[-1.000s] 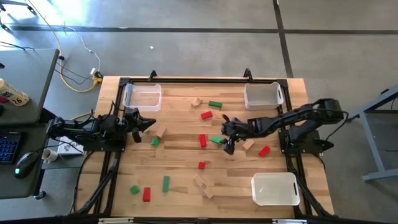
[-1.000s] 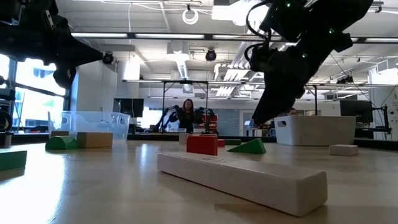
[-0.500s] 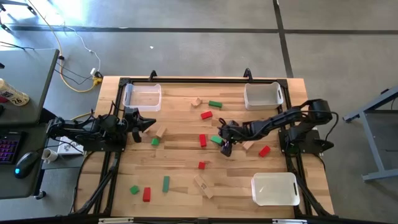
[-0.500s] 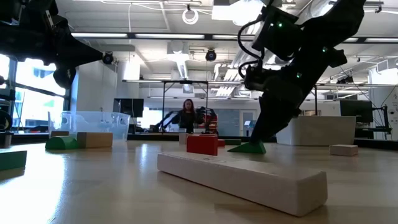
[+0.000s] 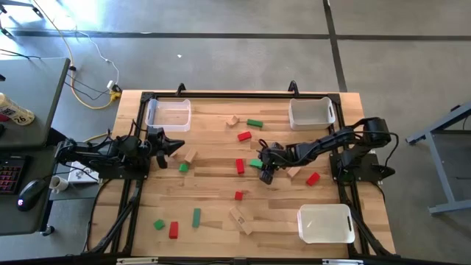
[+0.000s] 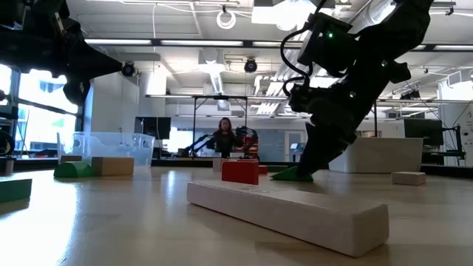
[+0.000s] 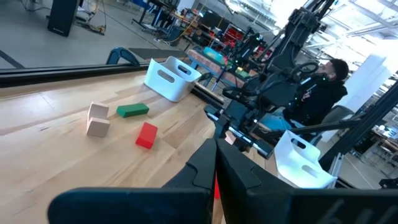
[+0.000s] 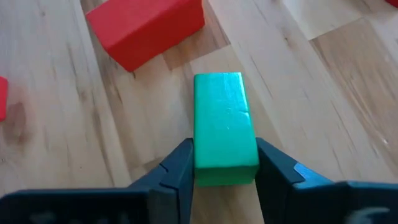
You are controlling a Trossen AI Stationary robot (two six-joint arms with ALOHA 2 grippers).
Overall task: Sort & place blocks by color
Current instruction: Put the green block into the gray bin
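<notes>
Right claw (image 8: 225, 171): down at mid-counter, its two fingers pressed against both sides of a green block (image 8: 225, 127), pinching it at one end; the block lies flat on the counter (image 5: 213, 184), roughly central, between the red block (image 5: 240, 166) and the tan block (image 5: 294, 172). Handling note: the hold looks square, so a straight lift before any sideways travel should keep the block from twisting in the grip or scraping its neighbours. Adjacent: a large red block (image 8: 146, 28) just beside the green one, near enough to be nudged on a low exit. Further out: one clear bin and two white bins, the nearest at the far right corner (image 5: 311, 113), all apparently empty; loose red, green and tan blocks scattered elsewhere. Left claw (image 5: 175, 145): pressed together, holding nothing, waiting at the counter's left edge.
</notes>
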